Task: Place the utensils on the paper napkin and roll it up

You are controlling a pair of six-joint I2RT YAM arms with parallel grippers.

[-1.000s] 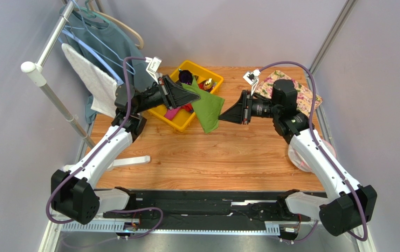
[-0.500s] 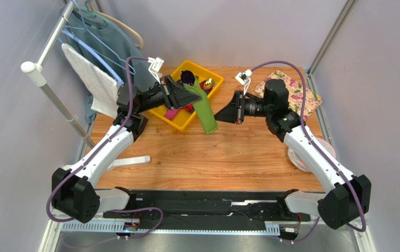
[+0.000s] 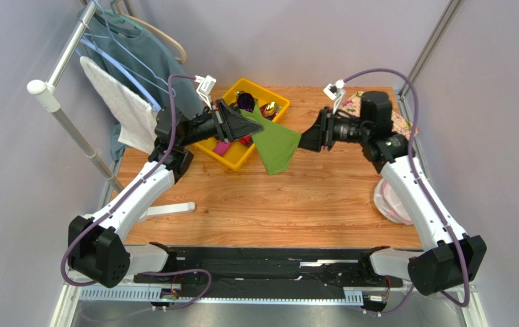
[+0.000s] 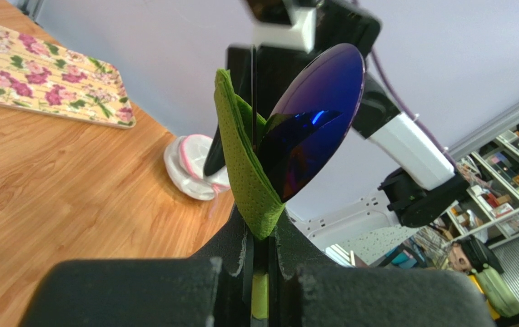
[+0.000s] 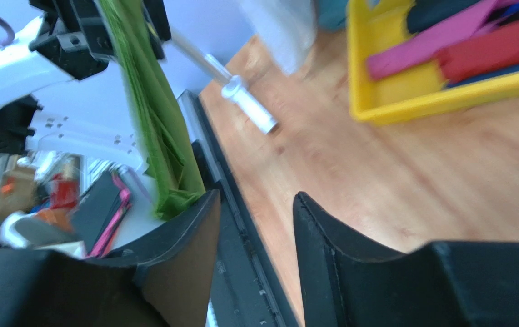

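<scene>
The green paper napkin (image 3: 277,146) hangs in the air over the table, just right of the yellow tray (image 3: 231,158). My left gripper (image 3: 257,125) is shut on its upper left corner; in the left wrist view the napkin (image 4: 245,170) stands pinched between the pads of that gripper (image 4: 263,231). My right gripper (image 3: 303,140) sits at the napkin's right edge with its jaws open. In the right wrist view the napkin (image 5: 153,122) lies outside the left finger of this gripper (image 5: 255,201), not in the gap. Folded pink and red napkins lie in the tray (image 5: 405,105).
A floral mat (image 3: 400,124) lies at the back right behind the right arm. A white and pink bundle (image 3: 393,204) sits at the right table edge. A rack with a white towel (image 3: 115,99) and hangers stands at the left, and its white foot (image 3: 170,208) rests on the table.
The right gripper closed, then opened, and drew back to the right. The napkin, a narrow hanging strip half a second ago, now spreads wider. The left gripper kept its hold.
</scene>
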